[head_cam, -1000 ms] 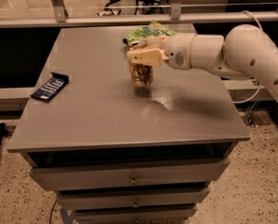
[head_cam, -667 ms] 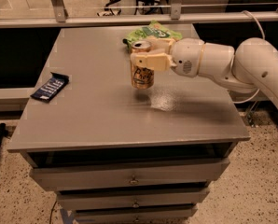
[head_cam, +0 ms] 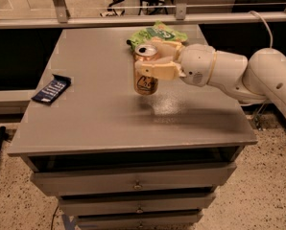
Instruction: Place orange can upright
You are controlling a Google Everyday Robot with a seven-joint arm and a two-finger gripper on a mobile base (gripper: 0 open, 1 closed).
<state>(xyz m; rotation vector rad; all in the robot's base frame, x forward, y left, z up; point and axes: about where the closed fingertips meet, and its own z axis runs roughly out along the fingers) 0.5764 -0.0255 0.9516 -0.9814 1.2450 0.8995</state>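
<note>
The orange can (head_cam: 146, 78) is held upright above the middle of the grey table (head_cam: 85, 119), silver top with its pull-tab facing up. Its base is clear of the table surface. My gripper (head_cam: 152, 59) reaches in from the right and is shut on the can's upper half. One cream finger (head_cam: 155, 71) lies across the can's front and the other (head_cam: 164, 45) sits behind it. The white arm (head_cam: 229, 71) stretches away to the right.
A green snack bag (head_cam: 157, 32) lies just behind the can and gripper at the table's back. A dark blue packet (head_cam: 52, 88) lies near the left edge. Drawers sit under the tabletop, and a metal rail runs behind the table.
The can has stayed upright at nearly the same spot in the gripper. The wrist and forearm have moved a little nearer the camera.
</note>
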